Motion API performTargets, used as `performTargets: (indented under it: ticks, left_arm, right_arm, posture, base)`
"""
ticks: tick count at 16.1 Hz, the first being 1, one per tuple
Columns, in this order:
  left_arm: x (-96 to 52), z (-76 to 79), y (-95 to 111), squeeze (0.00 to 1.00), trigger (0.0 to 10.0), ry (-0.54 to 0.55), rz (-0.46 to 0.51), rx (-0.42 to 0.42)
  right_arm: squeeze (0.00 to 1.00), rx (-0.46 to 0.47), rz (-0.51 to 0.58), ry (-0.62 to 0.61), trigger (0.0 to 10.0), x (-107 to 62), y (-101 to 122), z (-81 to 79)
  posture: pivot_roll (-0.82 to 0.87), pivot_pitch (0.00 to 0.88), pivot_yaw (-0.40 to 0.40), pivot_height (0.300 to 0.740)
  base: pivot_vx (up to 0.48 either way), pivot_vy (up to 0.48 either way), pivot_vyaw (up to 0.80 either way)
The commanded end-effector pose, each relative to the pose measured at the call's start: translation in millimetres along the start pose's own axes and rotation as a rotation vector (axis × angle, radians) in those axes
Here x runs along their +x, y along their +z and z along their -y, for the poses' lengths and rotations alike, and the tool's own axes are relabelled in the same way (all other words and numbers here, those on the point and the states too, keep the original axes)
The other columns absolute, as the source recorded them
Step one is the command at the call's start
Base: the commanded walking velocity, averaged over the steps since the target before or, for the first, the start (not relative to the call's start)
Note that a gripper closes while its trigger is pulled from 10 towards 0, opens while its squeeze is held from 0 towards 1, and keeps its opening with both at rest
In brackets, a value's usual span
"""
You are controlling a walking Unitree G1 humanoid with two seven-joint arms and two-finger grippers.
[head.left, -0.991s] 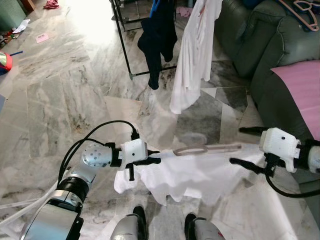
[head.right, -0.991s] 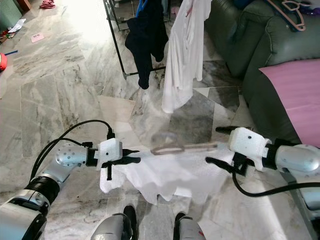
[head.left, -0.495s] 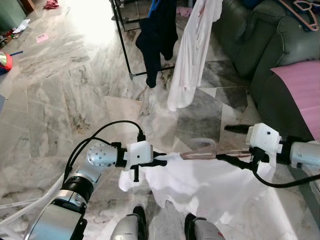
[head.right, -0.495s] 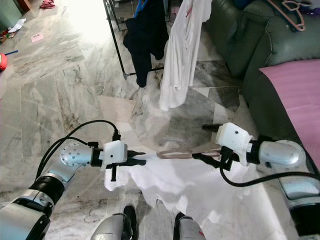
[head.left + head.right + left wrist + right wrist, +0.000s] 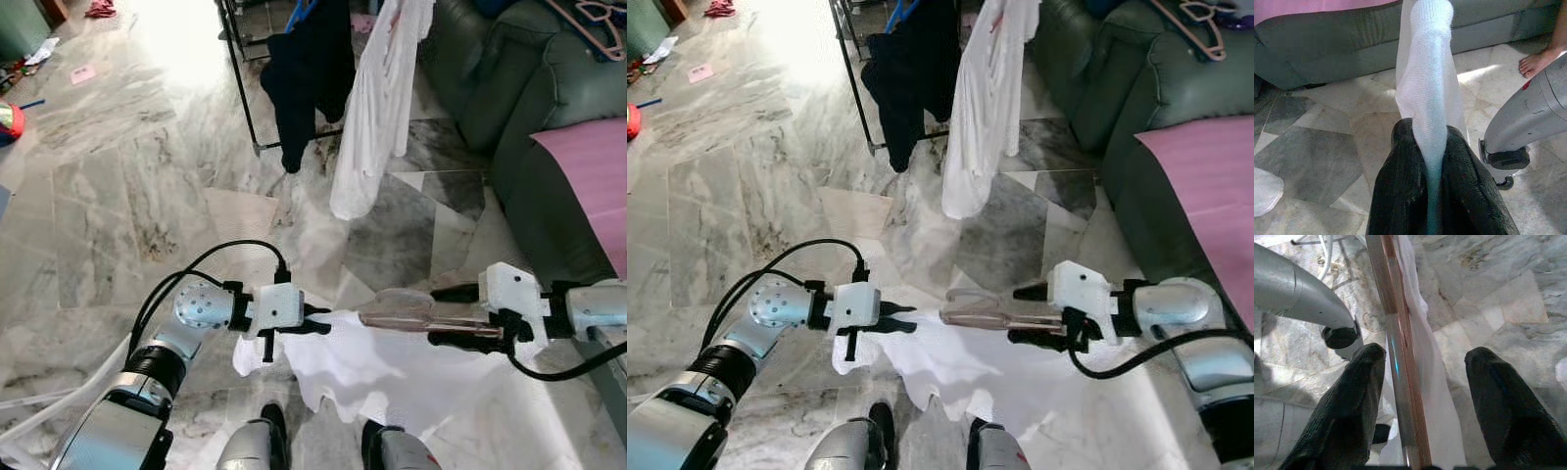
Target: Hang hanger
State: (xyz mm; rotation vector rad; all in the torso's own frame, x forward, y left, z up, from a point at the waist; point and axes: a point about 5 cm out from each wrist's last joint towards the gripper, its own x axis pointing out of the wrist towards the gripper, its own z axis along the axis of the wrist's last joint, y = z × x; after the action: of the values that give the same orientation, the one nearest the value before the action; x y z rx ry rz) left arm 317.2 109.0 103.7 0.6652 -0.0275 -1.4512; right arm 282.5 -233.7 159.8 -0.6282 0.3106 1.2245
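Hanger, translucent pinkish plastic (image 5: pixel 411 315), now lies level between our grippers. Our right gripper (image 5: pixel 453 315) has drawn inward, fingers spread wide around its bar. Our left gripper (image 5: pixel 315 319) pinches the draped white cloth garment (image 5: pixel 392 367), ready for threading.

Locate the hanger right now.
In the left eye view the hanger lies level just before the robot, low and right of centre, between the right gripper and the left gripper, with the white garment draped under it.

Bright daylight, glare on marble floor (image 5: pixel 171 39) upper-left, hanger (image 5: pixel 421 315) slightly blurred
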Motion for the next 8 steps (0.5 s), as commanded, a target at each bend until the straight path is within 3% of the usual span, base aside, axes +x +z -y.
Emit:
performTargets:
  ticks: [1, 2, 3, 8]
  left_arm:
    - [-1.7, -1.6, 2.9, 0.00, 2.0, -0.001, 0.011, 0.027]
    - [-1.9, -1.3, 2.7, 0.00, 2.0, -0.003, 0.011, 0.027]
    - [-2.0, -1.2, 2.6, 0.00, 2.0, -0.004, 0.010, 0.025]
    - [-0.9, 0.5, 2.1, 0.00, 2.0, -0.011, 0.012, 0.023]
  right_arm:
    - [0.00, -0.001, -0.015, 0.057, 2.7, 0.0, -0.3, -2.3]
    - [0.00, -0.007, -0.017, 0.065, 3.0, 0.2, 1.2, -1.1]
    - [0.00, -0.008, -0.013, 0.072, 0.0, 0.9, 3.6, 1.1]
    - [0.00, -0.013, -0.035, 0.147, 0.0, 1.3, 6.1, 1.1]
  posture:
    - [-0.07, 0.272, 0.086, 0.740]
    - [-0.07, 0.273, 0.087, 0.740]
    - [-0.07, 0.273, 0.088, 0.740]
    - [-0.07, 0.272, 0.088, 0.740]
  base:
    - [0.000, 0.000, 0.00]
    - [0.000, 0.000, 0.00]
    - [0.000, 0.000, 0.00]
    - [0.000, 0.000, 0.00]
